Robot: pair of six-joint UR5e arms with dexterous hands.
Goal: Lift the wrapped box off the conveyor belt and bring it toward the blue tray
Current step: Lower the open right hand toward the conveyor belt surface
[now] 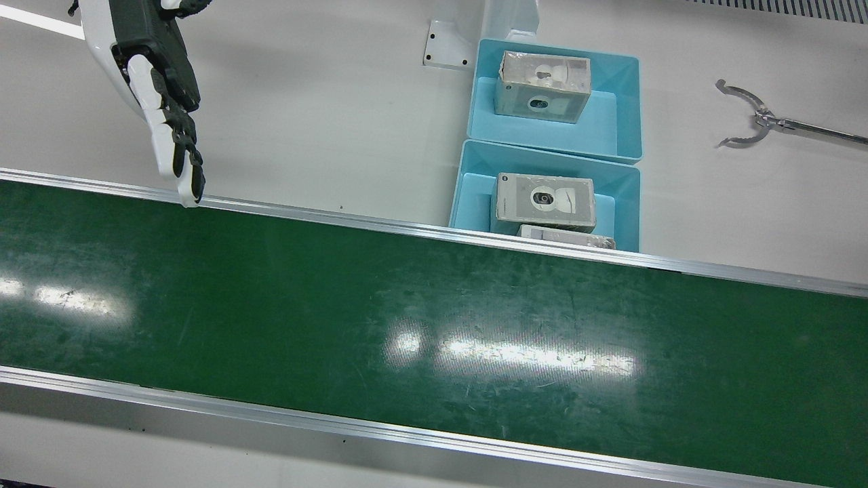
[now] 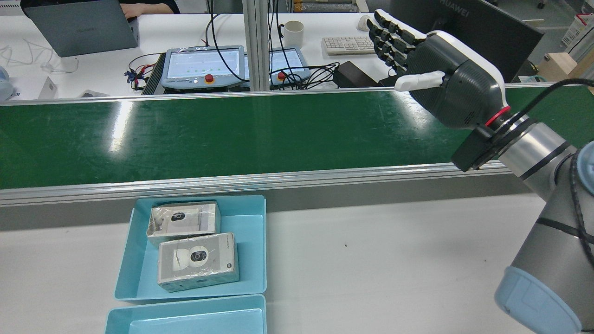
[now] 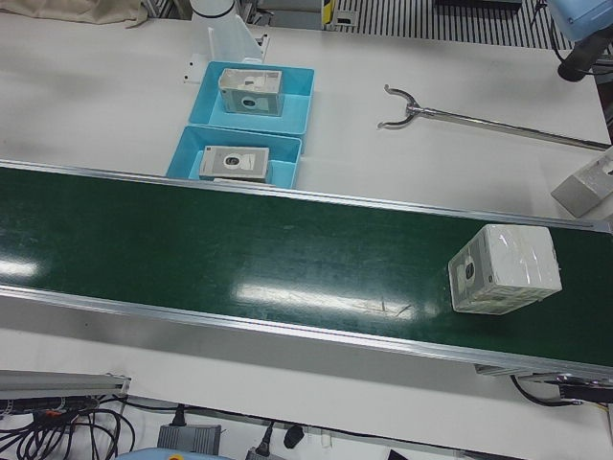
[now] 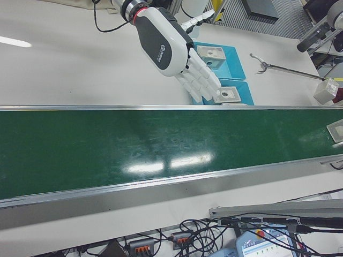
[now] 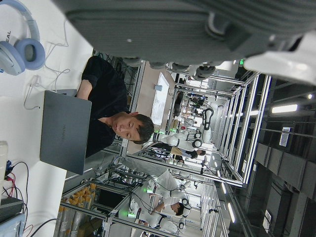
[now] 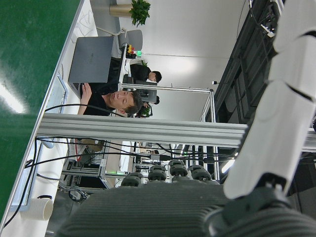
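The wrapped box (image 3: pixel 505 269) lies on the green conveyor belt (image 1: pixel 407 325) at its end on the robot's left; it also shows at the edge of the right-front view (image 4: pixel 336 131). My right hand (image 2: pixel 436 79) is open and empty, fingers straight, held above the belt's near rail far from the box; it also shows in the front view (image 1: pixel 163 102). The blue tray (image 2: pixel 139 260) beside the belt holds two wrapped boxes (image 2: pixel 198 260). A second blue tray (image 1: pixel 624 95) holds one box. My left hand (image 5: pixel 173 29) shows only in its own view, palm bare, holding nothing.
A metal grabber tool (image 1: pixel 753 122) lies on the white table beyond the trays. Another wrapped box (image 3: pixel 584 187) stands on the table near the belt's end. Desks, monitors and people are behind the belt's far side.
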